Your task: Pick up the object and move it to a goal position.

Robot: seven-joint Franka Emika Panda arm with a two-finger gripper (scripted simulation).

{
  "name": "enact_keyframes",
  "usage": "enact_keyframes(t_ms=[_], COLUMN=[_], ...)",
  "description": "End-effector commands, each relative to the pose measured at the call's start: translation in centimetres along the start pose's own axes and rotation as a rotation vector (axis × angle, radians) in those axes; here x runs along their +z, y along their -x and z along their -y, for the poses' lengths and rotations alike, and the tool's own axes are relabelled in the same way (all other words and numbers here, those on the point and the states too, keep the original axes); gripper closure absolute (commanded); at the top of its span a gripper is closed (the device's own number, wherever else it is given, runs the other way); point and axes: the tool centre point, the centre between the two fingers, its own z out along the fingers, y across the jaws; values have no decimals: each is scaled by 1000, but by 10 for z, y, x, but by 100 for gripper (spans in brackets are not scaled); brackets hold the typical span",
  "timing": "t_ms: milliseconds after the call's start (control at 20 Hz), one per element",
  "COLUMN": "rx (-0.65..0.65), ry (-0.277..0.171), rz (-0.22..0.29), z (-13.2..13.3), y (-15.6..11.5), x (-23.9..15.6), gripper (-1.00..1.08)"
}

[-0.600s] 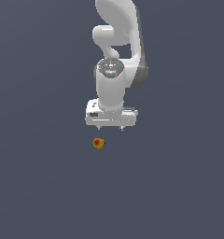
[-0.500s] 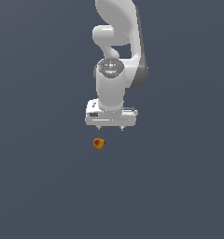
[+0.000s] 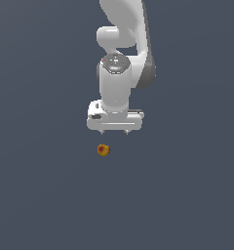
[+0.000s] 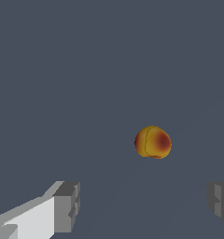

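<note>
The object is a tiny round orange-yellow ball with red patches [image 3: 103,150], lying on the dark grey floor. In the wrist view it [image 4: 152,142] sits ahead of the fingers, apart from them. My white gripper [image 3: 114,132] hangs above it and slightly to the exterior view's right, not touching it. The gripper is open and empty: in the wrist view its two grey fingertips [image 4: 67,207] stand far apart with the gap [image 4: 143,203] between them bare.
The white arm [image 3: 121,63] rises from the gripper toward the top of the exterior view. A plain dark grey surface [image 3: 46,195] lies all around.
</note>
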Motion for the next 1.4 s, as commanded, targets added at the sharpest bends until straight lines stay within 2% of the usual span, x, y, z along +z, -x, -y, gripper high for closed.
enact_keyframes(t_ms=[0, 650, 1350], rx=[-1, -88, -389], ry=[1, 2, 3], rz=[1, 2, 6], z=[0, -4, -17], y=[0, 0, 1], x=[0, 6, 27], gripper=[-92, -92, -92])
